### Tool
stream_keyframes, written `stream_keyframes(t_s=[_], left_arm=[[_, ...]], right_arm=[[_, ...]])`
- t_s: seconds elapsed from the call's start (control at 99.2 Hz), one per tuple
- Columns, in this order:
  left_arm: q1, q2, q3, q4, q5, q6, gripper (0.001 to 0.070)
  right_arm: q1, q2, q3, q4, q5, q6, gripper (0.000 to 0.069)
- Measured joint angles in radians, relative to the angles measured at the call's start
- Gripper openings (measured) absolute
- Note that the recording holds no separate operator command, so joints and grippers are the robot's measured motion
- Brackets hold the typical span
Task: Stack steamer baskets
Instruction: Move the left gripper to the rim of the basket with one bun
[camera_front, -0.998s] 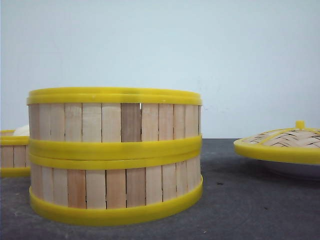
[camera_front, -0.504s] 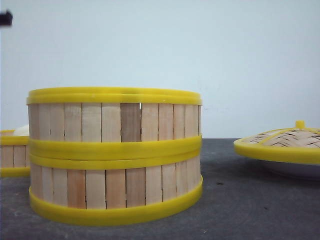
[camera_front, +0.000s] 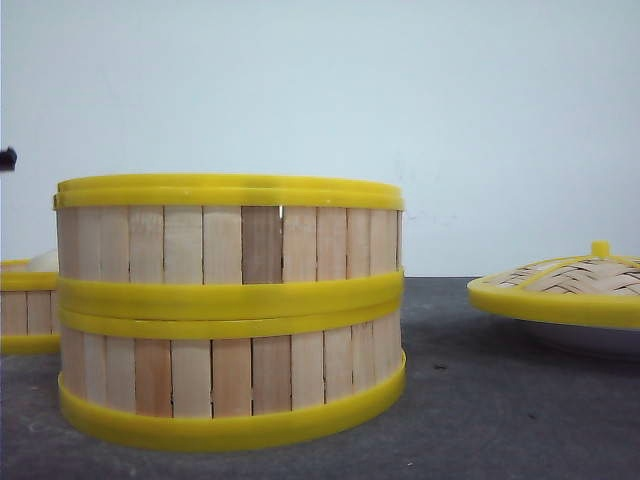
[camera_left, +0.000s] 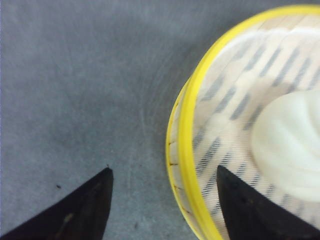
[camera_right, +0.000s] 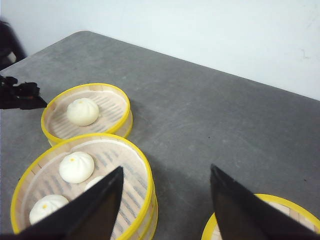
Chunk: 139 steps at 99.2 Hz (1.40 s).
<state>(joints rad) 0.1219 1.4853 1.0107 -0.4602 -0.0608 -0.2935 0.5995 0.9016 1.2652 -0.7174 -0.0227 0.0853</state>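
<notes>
Two steamer baskets stand stacked (camera_front: 230, 310), the upper one (camera_front: 230, 240) seated on the lower one (camera_front: 230, 380); the right wrist view shows buns inside the top one (camera_right: 125, 175). A third steamer basket (camera_front: 25, 305) sits alone to the left, holding one bun (camera_left: 290, 145). My left gripper (camera_left: 162, 172) is open just above it, one finger over its slatted floor, the other outside, the yellow rim (camera_left: 187, 140) between them. The right wrist view has this gripper (camera_right: 22, 96) at the single basket's (camera_right: 87, 112) edge. High above the table my right gripper (camera_right: 166, 170) is open and empty.
A domed woven lid (camera_front: 560, 285) with a yellow rim and knob rests on a white plate (camera_front: 590, 342) at the right. The dark grey table (camera_front: 500, 410) runs to a pale wall behind. The lid's rim (camera_right: 235, 212) shows near my right fingers.
A dark part of my left arm came in at the front view's upper left edge and has dropped lower toward the single basket. The stack and lid have not moved.
</notes>
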Motion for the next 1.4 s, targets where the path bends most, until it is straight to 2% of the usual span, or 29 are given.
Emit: stream_keyframes(t_s=[0.313,0.383,0.504,0.555,0.605,1.069,1.402], left_arm=[[0.005,0.083,0.0,0.019,0.015,-0.011,0.0371],[0.004,0.084,0.0,0.028,0.017,-0.011,0.0306],[0.004,0.084,0.002,0.035,0.034,-0.014,0.0126],[0.004,0.084,0.002,0.038,0.046,-0.014,0.0077],[0.004,0.084,0.002,0.038,0.05,-0.016,0.0056],[0.005,0.093,0.013,0.021,0.049,-0.018,0.0045],[0.006,0.113,0.03,0.01,0.068,-0.021,0.0038]], right_arm=[[0.0,0.0,0.0,0.004,0.0,-0.002,0.0332],[0.0,0.0,0.0,0.005,0.0,-0.002,0.0332],[0.0,0.0,0.0,0.011,0.0,-0.003,0.0332],[0.0,0.0,0.0,0.011,0.0,-0.003,0.0332],[0.0,0.0,0.0,0.011,0.0,-0.003,0.0332],[0.0,0.0,0.0,0.019,0.0,-0.003,0.0332],[0.0,0.0,0.0,0.019,0.0,-0.003,0.0332]])
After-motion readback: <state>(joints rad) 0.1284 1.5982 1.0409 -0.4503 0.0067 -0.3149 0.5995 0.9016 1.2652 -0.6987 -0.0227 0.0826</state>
